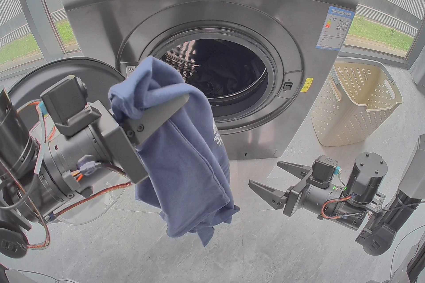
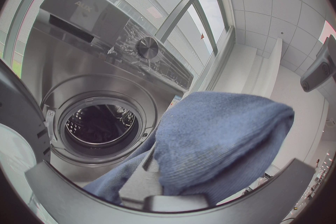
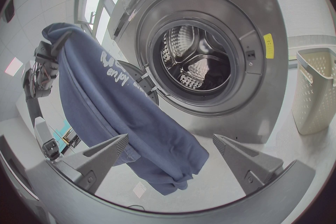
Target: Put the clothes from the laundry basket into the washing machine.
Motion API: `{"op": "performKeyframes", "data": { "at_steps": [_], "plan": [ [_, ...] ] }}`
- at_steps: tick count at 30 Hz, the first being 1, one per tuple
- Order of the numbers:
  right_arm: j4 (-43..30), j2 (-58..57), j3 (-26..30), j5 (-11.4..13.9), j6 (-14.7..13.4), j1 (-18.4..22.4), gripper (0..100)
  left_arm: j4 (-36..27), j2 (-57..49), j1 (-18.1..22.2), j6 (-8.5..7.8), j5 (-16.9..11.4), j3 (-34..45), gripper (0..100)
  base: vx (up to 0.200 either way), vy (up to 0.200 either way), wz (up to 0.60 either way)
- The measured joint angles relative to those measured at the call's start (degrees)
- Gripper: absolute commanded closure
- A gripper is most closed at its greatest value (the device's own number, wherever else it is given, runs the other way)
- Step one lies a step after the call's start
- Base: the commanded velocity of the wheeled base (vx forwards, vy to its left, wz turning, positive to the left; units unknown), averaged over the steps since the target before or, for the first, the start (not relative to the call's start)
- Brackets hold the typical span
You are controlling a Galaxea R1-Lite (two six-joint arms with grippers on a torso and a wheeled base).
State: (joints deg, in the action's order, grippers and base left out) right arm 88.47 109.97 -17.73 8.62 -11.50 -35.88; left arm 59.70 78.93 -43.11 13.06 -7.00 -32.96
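A blue sweatshirt (image 1: 186,160) hangs from my left gripper (image 1: 152,113), which is shut on its upper folds in front of the washing machine (image 1: 265,14). The cloth (image 2: 217,133) bunches over the fingers in the left wrist view and droops toward the floor (image 3: 140,119). Behind it the drum opening (image 1: 217,71) is uncovered, with dark clothes lying inside. My right gripper (image 1: 271,180) is open and holds nothing, low at the right, its fingertips pointing toward the hanging sweatshirt. The cream laundry basket (image 1: 358,102) stands to the right of the machine.
The round machine door (image 1: 66,76) is swung open to the left, behind my left arm. Grey floor (image 1: 265,248) lies free in front of the machine. Windows surround the corner behind it.
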Motion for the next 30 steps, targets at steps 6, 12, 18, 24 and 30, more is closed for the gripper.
{"op": "performKeyframes", "data": {
  "at_steps": [6,12,18,24,30],
  "plan": [
    [0.0,3.6,-3.4,-0.3,2.4,-1.8,0,0.2,-0.3,3.0,0.16,-5.1,-2.6,100,0.0,0.0,0.0],
    [0.0,5.9,-4.5,-0.3,2.5,-4.4,0,0.4,1.2,4.5,0.22,-5.7,-5.6,100,0.0,0.0,0.0],
    [0.1,7.1,-6.2,-0.8,-2.5,-8.6,0,0.5,3.9,4.8,0.22,-5.5,-8.5,100,0.0,0.0,0.0],
    [-0.7,8.7,-11.2,-2.0,-6.8,-9.9,0,0.1,5.7,4.9,0.27,-5.2,-10.5,100,0.0,0.0,0.0],
    [-5.0,9.5,-14.2,-2.0,-12.0,-9.8,0,-0.3,6.6,4.9,0.27,-4.9,-12.4,100,0.0,0.0,0.0]
  ]
}}
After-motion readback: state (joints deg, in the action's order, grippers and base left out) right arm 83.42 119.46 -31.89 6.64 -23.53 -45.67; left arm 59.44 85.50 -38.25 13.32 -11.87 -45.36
